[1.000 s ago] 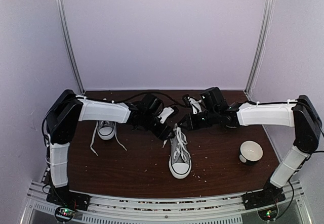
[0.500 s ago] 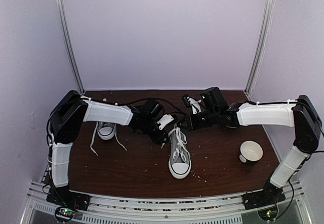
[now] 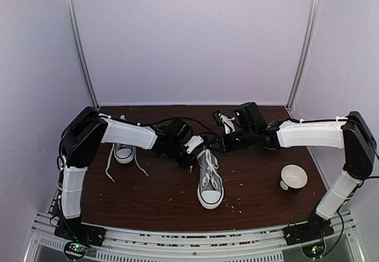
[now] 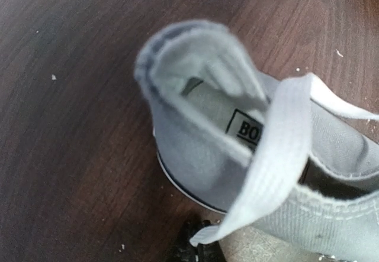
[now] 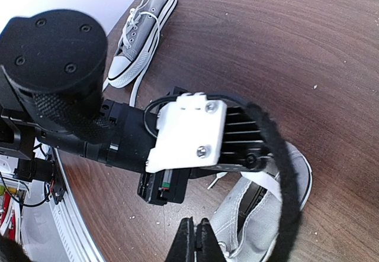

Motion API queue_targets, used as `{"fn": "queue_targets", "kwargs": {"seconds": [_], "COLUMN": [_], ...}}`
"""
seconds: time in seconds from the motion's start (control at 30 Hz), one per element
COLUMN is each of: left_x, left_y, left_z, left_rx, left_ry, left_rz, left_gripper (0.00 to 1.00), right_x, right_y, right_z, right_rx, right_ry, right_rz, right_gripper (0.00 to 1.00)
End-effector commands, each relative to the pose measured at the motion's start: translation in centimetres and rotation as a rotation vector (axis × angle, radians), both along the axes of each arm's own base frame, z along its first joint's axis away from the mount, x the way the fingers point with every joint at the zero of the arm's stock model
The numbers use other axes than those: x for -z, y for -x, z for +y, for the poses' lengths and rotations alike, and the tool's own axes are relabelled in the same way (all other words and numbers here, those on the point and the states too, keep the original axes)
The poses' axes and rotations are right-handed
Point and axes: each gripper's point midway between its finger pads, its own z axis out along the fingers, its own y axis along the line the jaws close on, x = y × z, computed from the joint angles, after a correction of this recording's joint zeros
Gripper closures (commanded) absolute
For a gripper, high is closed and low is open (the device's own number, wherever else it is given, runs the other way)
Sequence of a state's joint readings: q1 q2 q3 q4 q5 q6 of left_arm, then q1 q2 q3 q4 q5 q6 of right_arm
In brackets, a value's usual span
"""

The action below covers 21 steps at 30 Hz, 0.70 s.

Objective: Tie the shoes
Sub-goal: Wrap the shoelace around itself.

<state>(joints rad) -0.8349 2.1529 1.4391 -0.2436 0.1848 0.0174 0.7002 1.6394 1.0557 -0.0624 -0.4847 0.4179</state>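
Now | grey sneaker (image 3: 210, 182) | white toe cap (image 3: 211, 198) | laces (image 4: 278, 155) loose, untied

My left gripper (image 3: 193, 157) and right gripper (image 3: 217, 145) crowd the middle shoe (image 3: 210, 182) at its heel; bare table (image 3: 254, 200) lies open toward the cup (image 3: 293, 177).

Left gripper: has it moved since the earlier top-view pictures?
Yes. The left gripper, pinching the white lace, moved down beside the middle grey canvas sneaker, which stayed put.
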Motion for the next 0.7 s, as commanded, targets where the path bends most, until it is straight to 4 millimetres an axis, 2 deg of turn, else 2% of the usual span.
{"fn": "queue_targets", "kwargs": {"seconds": [0.0, 0.03, 0.13, 0.23, 0.4, 0.47, 0.57, 0.67], "left_x": [-2.3, -2.7, -6.1, -8.1, -9.1, -9.1, -10.0, -11.5], "left_y": [0.5, 0.9, 1.8, 4.6, 12.1, 14.3, 16.8, 18.1], "left_z": [1.0, 1.8, 3.0, 3.1, 0.6, -0.3, -1.8, -3.8], "left_rx": [-0.050, -0.069, -0.092, -0.026, 0.215, 0.281, 0.368, 0.429], "left_ry": [0.063, 0.072, 0.137, 0.164, 0.190, 0.197, 0.224, 0.260], "left_rz": [-0.033, -0.049, -0.103, -0.121, -0.123, -0.101, -0.109, -0.143], "left_gripper": [1.00, 1.00, 1.00, 1.00, 1.00, 1.00, 1.00, 1.00], "right_x": [-1.0, -1.1, -1.4, -1.7, -1.8, -1.8, -1.7, -1.6], "right_y": [0.0, 0.0, -0.2, -0.3, -0.4, -0.4, -0.2, -0.1], "right_z": [-0.1, -0.2, -0.2, -0.3, -0.4, -0.5, -0.7, -0.7], "right_rx": [0.003, 0.006, 0.019, 0.031, 0.046, 0.052, 0.055, 0.053], "right_ry": [-0.025, -0.026, -0.029, -0.034, -0.042, -0.042, -0.042, -0.044], "right_rz": [-0.025, -0.023, -0.026, -0.029, -0.026, -0.024, -0.023, -0.024], "right_gripper": [1.00, 1.00, 1.00, 1.00, 1.00, 1.00, 1.00, 1.00]}}
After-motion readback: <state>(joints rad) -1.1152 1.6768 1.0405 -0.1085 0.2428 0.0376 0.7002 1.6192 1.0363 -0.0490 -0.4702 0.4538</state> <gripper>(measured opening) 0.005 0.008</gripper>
